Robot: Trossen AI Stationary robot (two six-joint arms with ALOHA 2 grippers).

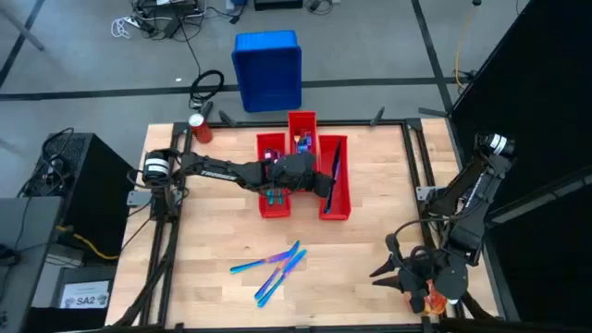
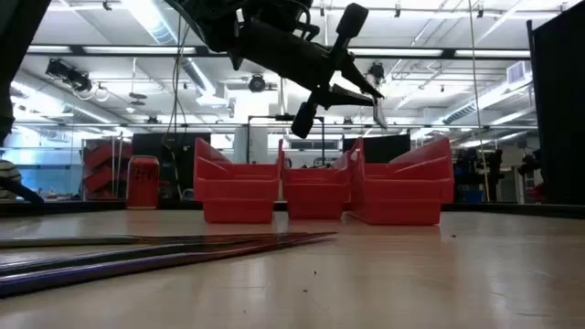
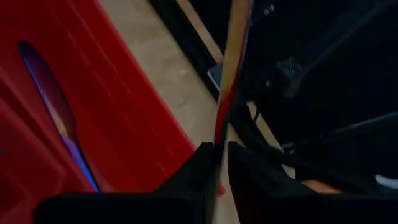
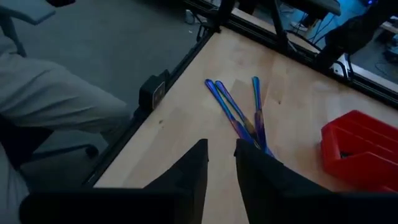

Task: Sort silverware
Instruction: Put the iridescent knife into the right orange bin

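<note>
The table is carrying three red bins side by side near its far edge, with a blue bin lying beyond the table and a red can standing at the far left corner. The left arm is reaching across over the bins, its left claw pinching one slim piece of silverware that is sticking out past its fingers. That held piece is hanging above the right-hand bin, where another knife is already lying along the bottom. Three more pieces are waiting loose on the table near its front edge, fanned out and touching. The right claw is resting off at the table's front right corner, fingers nearly pressed together and pinching nothing.

To do this drop well, I judge the left arm should be lining the piece up along the bin's length and lowering it between the walls before letting go, so it is not bouncing off the rim.
</note>
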